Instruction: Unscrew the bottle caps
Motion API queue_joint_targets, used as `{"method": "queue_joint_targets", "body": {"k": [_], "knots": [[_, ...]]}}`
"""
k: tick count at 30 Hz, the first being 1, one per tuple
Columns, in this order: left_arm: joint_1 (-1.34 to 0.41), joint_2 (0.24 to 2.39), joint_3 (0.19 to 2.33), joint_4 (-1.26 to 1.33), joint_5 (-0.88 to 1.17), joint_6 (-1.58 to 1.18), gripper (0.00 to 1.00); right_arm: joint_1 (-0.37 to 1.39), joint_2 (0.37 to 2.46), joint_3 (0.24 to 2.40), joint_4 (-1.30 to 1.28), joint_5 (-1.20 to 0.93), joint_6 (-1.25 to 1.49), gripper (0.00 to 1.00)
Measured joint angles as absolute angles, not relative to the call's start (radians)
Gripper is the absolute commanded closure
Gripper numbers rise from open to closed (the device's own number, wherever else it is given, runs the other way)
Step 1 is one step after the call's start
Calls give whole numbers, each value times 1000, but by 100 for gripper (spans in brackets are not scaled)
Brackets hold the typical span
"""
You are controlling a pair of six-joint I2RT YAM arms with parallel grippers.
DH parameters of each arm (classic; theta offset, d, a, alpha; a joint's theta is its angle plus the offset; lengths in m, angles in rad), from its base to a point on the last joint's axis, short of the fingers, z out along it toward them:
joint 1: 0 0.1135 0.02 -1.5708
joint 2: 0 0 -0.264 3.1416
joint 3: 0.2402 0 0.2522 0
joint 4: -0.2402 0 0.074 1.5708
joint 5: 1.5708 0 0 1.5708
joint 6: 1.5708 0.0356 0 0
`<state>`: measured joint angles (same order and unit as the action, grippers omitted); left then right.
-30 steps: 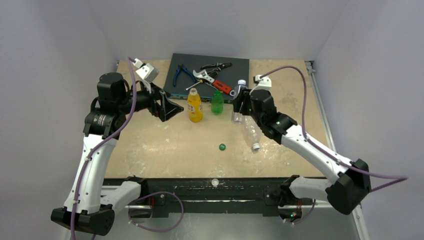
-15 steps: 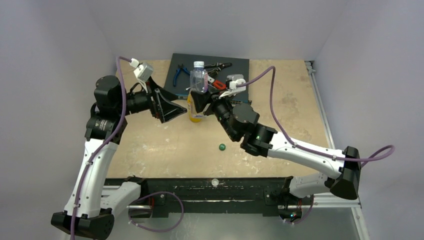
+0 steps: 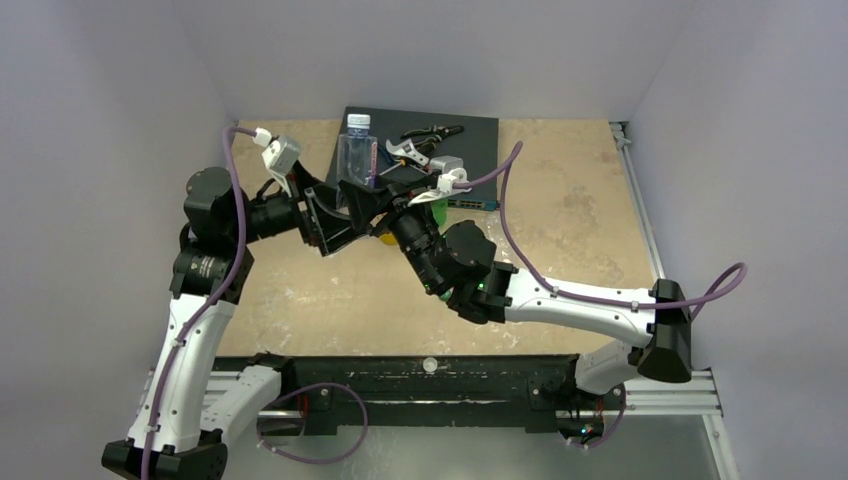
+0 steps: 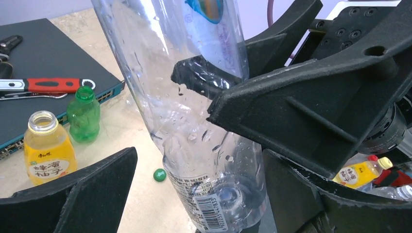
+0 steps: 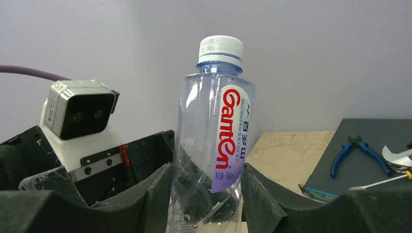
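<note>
The right claw grips the clear bottle low on its body and holds it upright above the tabletop, its white cap on. The left claw is spread wide. The bottle's lower end sits between its jaws, whether touching cannot be told. Below, the orange-yellow bottle and green bottle stand uncapped, side by side — a dark green cap lies near them.

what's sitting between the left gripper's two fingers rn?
The clear bottle, white cap on, gripped by the right gripper. The left wrist view shows it inside the open left gripper.
</note>
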<state>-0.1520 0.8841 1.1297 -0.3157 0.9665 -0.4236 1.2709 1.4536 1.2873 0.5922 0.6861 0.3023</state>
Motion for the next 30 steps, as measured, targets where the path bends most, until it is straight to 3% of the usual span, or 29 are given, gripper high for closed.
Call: {"method": "queue_joint_targets", "body": {"k": [3, 9, 11, 16, 21, 30], "knots": [[-152, 880, 1130, -314, 964, -408, 6, 1276, 1454, 1287, 601, 684, 308, 49], [-154, 876, 1130, -315, 974, -385, 48, 1274, 1452, 1287, 599, 653, 308, 38], [-154, 872, 1131, -316, 979, -371, 55, 1270, 1449, 1288, 587, 620, 312, 33], [-154, 870, 1141, -339, 973, -301, 57, 1222, 1415, 1310, 468, 509, 364, 20], [-154, 860, 1142, -354, 976, -241, 58, 1087, 1368, 1367, 322, 290, 448, 20], [-152, 838, 1143, -379, 1016, -178, 57, 1059, 1417, 1541, 212, 110, 455, 25]]}}
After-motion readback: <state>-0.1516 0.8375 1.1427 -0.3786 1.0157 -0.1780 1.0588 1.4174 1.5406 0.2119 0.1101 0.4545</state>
